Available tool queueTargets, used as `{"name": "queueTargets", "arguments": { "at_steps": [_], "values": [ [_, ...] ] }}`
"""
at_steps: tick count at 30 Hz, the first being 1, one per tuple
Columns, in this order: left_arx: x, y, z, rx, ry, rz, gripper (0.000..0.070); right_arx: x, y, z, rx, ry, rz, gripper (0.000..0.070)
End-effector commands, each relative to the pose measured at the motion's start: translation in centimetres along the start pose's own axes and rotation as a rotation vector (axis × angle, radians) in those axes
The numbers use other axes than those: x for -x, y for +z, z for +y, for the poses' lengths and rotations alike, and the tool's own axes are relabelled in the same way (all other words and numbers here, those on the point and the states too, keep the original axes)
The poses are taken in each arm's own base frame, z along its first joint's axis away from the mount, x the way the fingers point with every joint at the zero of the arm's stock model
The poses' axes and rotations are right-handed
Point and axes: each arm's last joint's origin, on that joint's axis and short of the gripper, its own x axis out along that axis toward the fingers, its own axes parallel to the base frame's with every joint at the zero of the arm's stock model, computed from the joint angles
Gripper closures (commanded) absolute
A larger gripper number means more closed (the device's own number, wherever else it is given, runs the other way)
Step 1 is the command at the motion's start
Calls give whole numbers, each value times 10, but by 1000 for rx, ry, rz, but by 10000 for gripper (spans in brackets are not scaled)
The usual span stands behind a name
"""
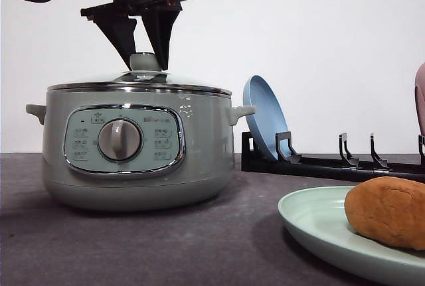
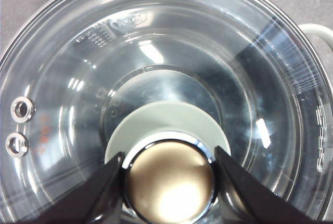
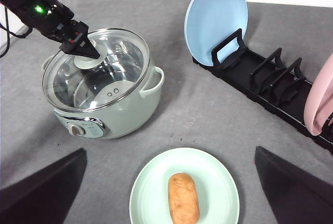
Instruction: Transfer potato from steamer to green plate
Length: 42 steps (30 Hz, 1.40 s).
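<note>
- The potato [image 3: 183, 197] lay lengthwise on the green plate [image 3: 151, 182], near its middle; in the front view it sat on the plate [image 1: 312, 216] at the near right of the table [image 1: 133, 246].
- The steamer [image 1: 136, 146] stood well apart from the plate, to the left, with its glass lid [image 3: 112, 60] seated on the rim.
- Through the glass the pot's inside looked bare, only metal and reflections, no food that I could make out.
- The left gripper [image 2: 169, 177] was down on the lid knob [image 2: 169, 182], one finger [image 2: 101, 193] against each side of the chrome cap. The jaws stood pinching the knob, or as near touching as the wrist view could show.
- The right gripper [image 3: 169, 182] hung high over the plate, its two fingers [image 3: 41, 187] spread wide and holding nothing.
- The blue plate [image 3: 216, 18] leaned in the black rack [image 3: 260, 86] behind, and a pink plate [image 3: 320, 99] stood at the rack's far end.
- Judgement: the transfer itself read as done, and the step in hand was closing up, the lid set on the pot.
- Next move, as I judged it: the left jaws to open off the knob and lift straight up, so the lid was not dragged askew. The right arm needed only to stay off the potato.
</note>
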Motion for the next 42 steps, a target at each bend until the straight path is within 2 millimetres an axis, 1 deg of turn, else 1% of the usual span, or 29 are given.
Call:
{"name": "queueTargets", "arguments": {
  "at_steps": [1,4,5,6,8,9,15,21,27,31,33,35,37,42],
  "values": [
    [-15,4,-2,-30,1,43,545,2,3,1,-7,7,-14,45],
    [-14,4,-2,-26,1,33,267,2,3,1,-7,7,-14,45],
    [-13,4,-2,-26,0,30,191,2,3,1,-7,7,-14,45],
    [-12,4,-2,-26,0,27,133,2,3,1,-7,7,-14,45],
    [-6,4,-1,-23,-1,8,75,2,3,1,-7,7,-14,44],
    [-3,4,-1,-23,-2,-4,57,2,3,1,-7,7,-14,44],
    [25,-2,0,-10,-6,-66,56,2,3,1,-7,7,-13,45],
    [67,-18,0,3,-15,-128,59,1,3,1,-4,5,-5,44],
    [122,-50,-4,-19,-32,-196,59,1,3,1,-3,5,-6,44],
    [161,-78,-6,-44,-52,-298,59,1,3,1,4,5,-7,44],
    [175,-93,-7,-58,-62,-348,59,1,3,1,14,5,-6,44],
    [182,-110,-7,-80,-73,-399,59,1,2,1,35,4,-4,44],
    [184,-128,-7,-99,-82,-444,59,0,2,1,58,4,0,44],
    [173,-180,-1,-102,-96,-549,59,-7,-1,0,95,0,20,44]
  ]
}}
